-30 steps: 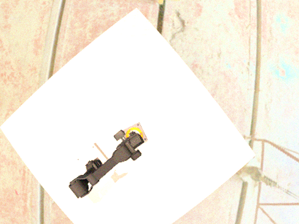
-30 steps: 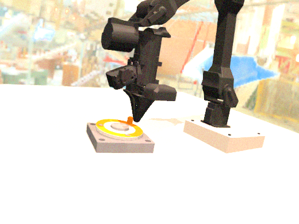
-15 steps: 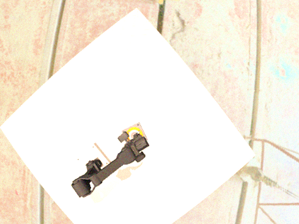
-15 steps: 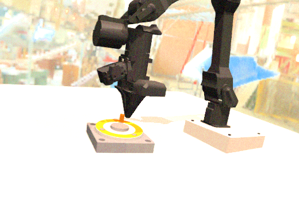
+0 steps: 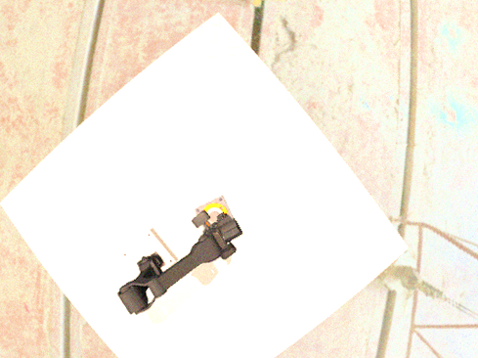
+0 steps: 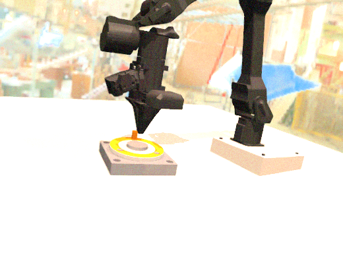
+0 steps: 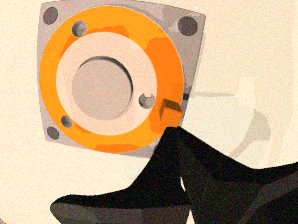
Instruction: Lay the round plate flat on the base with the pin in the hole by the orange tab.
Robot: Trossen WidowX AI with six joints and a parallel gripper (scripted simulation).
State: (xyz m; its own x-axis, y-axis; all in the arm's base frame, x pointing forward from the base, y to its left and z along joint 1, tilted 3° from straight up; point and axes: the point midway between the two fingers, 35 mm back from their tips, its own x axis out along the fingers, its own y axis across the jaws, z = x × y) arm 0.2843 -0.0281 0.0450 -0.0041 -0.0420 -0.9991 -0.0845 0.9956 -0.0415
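The round plate (image 5: 214, 205) (image 6: 115, 147) (image 7: 48, 80), with a yellow-orange ring, sits around the post (image 6: 137, 145) (image 7: 102, 90) on the square grey base (image 6: 142, 170) (image 7: 194, 50). Its orange tab (image 6: 134, 134) (image 7: 171, 115) stands up on the side by my gripper. The hole (image 7: 146, 100) next to the tab shows a pale spot inside; I cannot tell whether that is the pin. I cannot tell whether the plate lies fully flat. My gripper (image 6: 140, 132) (image 7: 172, 129) is shut and empty, its tip right beside the tab; contact is unclear.
The arm's pale mounting block (image 6: 237, 158) stands to the right in the exterior view. Base and plate rest on the white table (image 5: 216, 111) (image 6: 165, 211). The base has dark corner holes.
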